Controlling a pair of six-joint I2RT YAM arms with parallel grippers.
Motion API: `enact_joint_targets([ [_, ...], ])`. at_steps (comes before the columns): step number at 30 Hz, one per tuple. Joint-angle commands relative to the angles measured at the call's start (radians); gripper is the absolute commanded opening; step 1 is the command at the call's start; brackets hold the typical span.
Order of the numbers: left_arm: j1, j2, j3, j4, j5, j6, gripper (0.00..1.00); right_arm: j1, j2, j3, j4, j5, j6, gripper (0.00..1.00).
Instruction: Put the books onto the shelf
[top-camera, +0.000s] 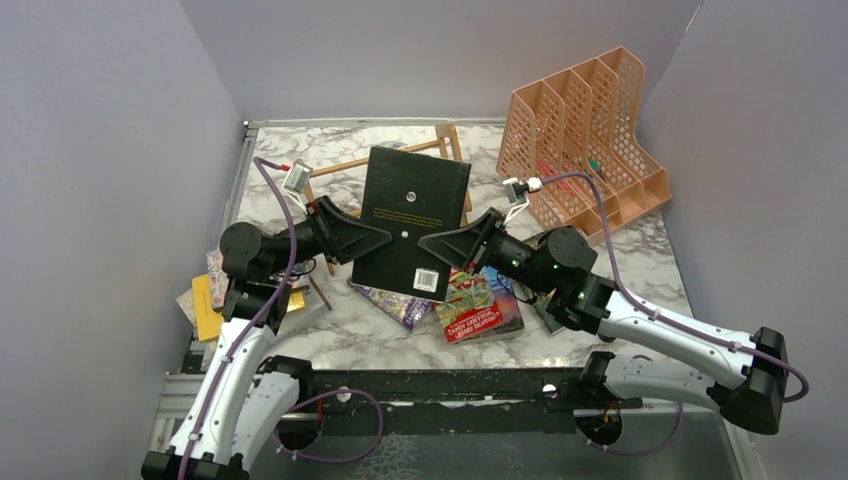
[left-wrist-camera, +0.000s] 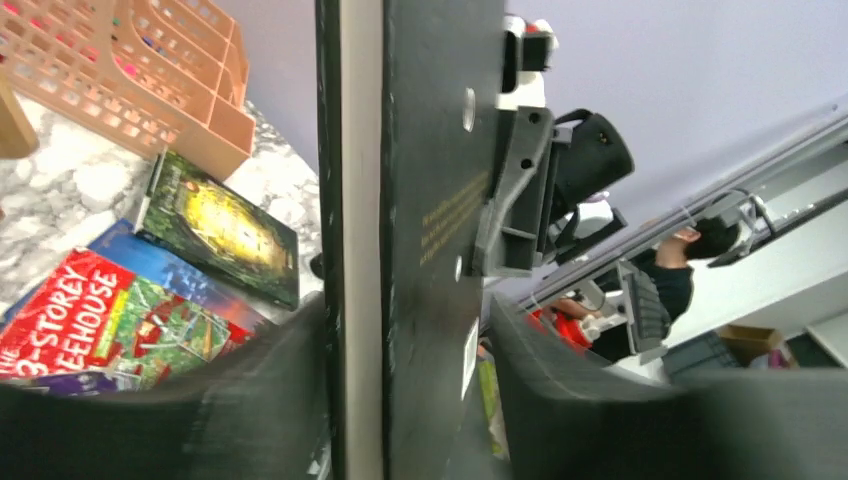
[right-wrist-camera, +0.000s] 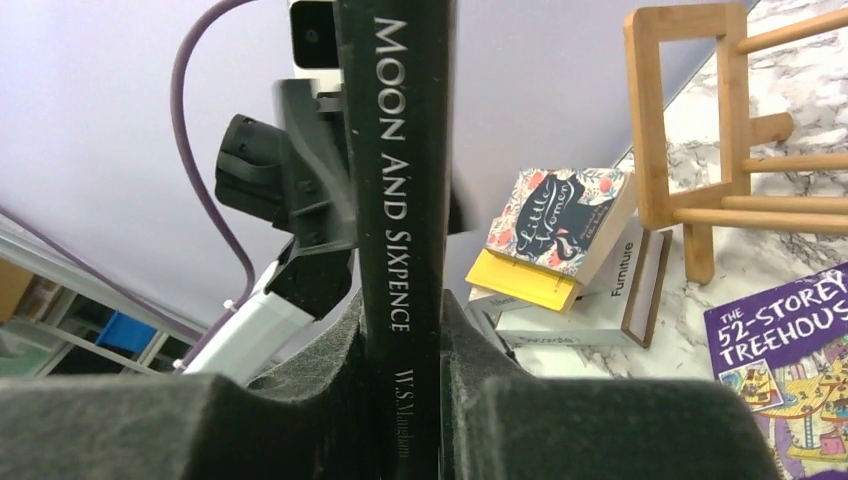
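A black book (top-camera: 415, 215), spine reading "Moon and Sixpence" (right-wrist-camera: 400, 200), hangs above the table, gripped from one side. My left gripper (top-camera: 375, 238) is opening at its page edge (left-wrist-camera: 405, 305). My right gripper (top-camera: 432, 243) is shut on its spine (right-wrist-camera: 402, 300). The light-wood shelf (top-camera: 447, 140) stands behind the book, partly hidden, and shows at the upper right of the right wrist view (right-wrist-camera: 690, 120). A red Treehouse book (top-camera: 470, 305), a purple book (top-camera: 395, 300) and a dark green book (left-wrist-camera: 220, 225) lie on the marble under the grippers. More books are stacked at the left (top-camera: 210, 300), with a floral one (right-wrist-camera: 560, 220) on top.
A peach mesh file organiser (top-camera: 590, 140) stands at the back right. Grey walls close in the table on the left, back and right. A brown cover edge shows on a book in the left stack.
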Motion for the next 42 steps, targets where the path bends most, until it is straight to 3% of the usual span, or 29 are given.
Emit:
enact_joint_targets([
  [1,-0.006,0.019,0.056,-0.156,-0.086,0.169,0.78,0.015,0.004,0.064,0.061,0.019,-0.072,0.01],
  [3,-0.005,0.029,0.143,-0.424,-0.171,0.325,0.86,0.015,0.013,0.098,-0.040,0.073,-0.100,0.01],
  [6,-0.005,0.035,0.276,-0.775,-0.409,0.542,0.91,0.015,0.053,0.175,-0.190,0.174,-0.162,0.01],
  [11,-0.005,0.027,0.397,-1.064,-0.875,0.694,0.94,0.015,0.222,0.367,-0.394,0.341,-0.328,0.01],
  [16,-0.005,0.012,0.472,-1.115,-1.017,0.734,0.95,0.016,0.478,0.598,-0.488,0.437,-0.468,0.01],
  [25,-0.006,-0.036,0.622,-1.155,-1.186,0.790,0.95,0.036,0.837,0.924,-0.484,0.542,-0.541,0.01],
  [34,-0.013,-0.070,0.691,-1.197,-1.205,0.826,0.96,0.081,1.043,1.092,-0.310,0.625,-0.675,0.01],
  [42,-0.013,-0.063,0.764,-1.243,-1.223,0.860,0.97,0.116,1.226,1.289,-0.445,0.698,-0.634,0.01],
])
